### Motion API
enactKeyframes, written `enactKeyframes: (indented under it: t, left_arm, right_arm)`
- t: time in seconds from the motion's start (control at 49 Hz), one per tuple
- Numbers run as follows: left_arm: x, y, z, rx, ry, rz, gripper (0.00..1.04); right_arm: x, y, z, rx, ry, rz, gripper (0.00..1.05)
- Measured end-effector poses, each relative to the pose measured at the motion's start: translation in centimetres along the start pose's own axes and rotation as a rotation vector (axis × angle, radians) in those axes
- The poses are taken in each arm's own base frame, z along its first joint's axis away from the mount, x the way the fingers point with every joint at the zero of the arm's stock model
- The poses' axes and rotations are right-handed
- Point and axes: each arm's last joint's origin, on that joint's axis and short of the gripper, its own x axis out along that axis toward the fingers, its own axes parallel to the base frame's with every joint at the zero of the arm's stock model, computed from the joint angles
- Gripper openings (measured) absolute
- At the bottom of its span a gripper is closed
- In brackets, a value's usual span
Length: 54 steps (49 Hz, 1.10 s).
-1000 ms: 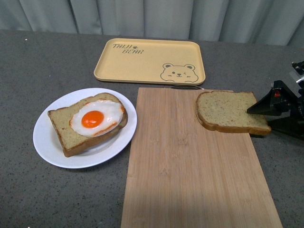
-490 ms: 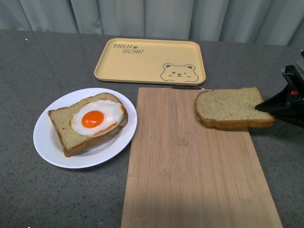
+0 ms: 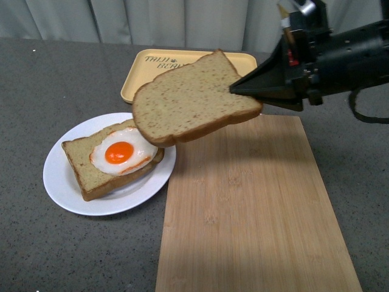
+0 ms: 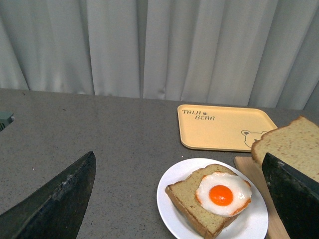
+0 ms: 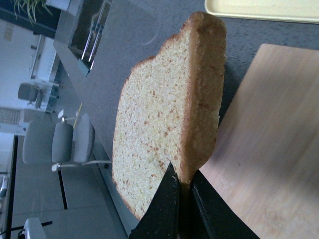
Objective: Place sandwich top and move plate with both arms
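At tip of right end effector (image 3: 240, 91): sandwich top (image 3: 191, 100) clamped, tilted.
Egg slice (image 3: 85, 167): beyond tip, lower; level bread first.

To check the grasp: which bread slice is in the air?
The plain slice, pinched by the right end effector; the other slice lies on the plate under an egg.

Front view: sandwich top (image 3: 191, 97), clamped in my right gripper (image 3: 234, 91), covers the tray's (image 3: 137, 82) lower right part and the board's (image 3: 243, 201) upper left corner. My right arm (image 3: 352, 55) runs off the right edge. Left wrist view: plate (image 4: 172, 199) and sandwich top both clipped by the frame edge.
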Motion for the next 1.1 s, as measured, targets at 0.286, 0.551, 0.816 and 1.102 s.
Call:
enactKeyframes:
  t: [0.286, 0.551, 0.816, 1.102]
  left_arm:
    - [0.0, 0.0, 0.0, 0.000, 0.000, 0.000, 0.98]
    - [0.0, 0.0, 0.0, 0.000, 0.000, 0.000, 0.98]
    - [0.0, 0.0, 0.0, 0.000, 0.000, 0.000, 0.98]
    - [0.0, 0.0, 0.0, 0.000, 0.000, 0.000, 0.98]
  right_arm:
    - [7.8, 1.3, 1.5, -0.065, 0.129, 0.080, 0.02]
    - [12.8, 1.3, 1.7, -0.041, 0.201, 0.092, 0.02]
    - [13.9, 0.4, 1.6, -0.002, 0.214, 0.056, 0.02]
    - [13.8, 0.3, 1.6, 0.001, 0.236, -0.008, 0.18]
